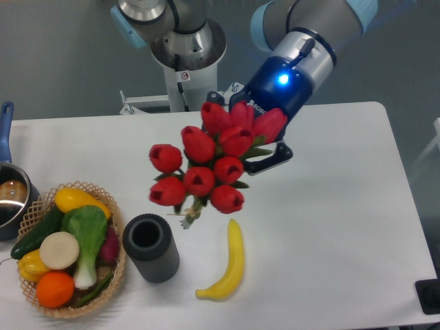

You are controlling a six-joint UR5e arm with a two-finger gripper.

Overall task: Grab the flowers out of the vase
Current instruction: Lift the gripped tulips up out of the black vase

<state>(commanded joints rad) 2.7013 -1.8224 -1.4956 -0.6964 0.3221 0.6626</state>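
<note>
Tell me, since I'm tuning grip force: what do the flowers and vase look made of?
Flowers: likely fake, plastic or foam; buds uniform red with a slight sheen. Vase: dark grey, matte, ribbed wall; perhaps rubber or plastic, unclear.

Glossy plastic-looking flowers point(214, 163), a matt ribbed vase point(151, 247), a woven wicker basket point(42, 206), a smooth white table point(330, 206).

One fixed view, high, opposite the arm point(302, 41), over the table point(344, 206).

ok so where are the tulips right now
The tulips hang in the air at centre frame, held by the end effector, up and right of the empty vase and above the banana.
</note>
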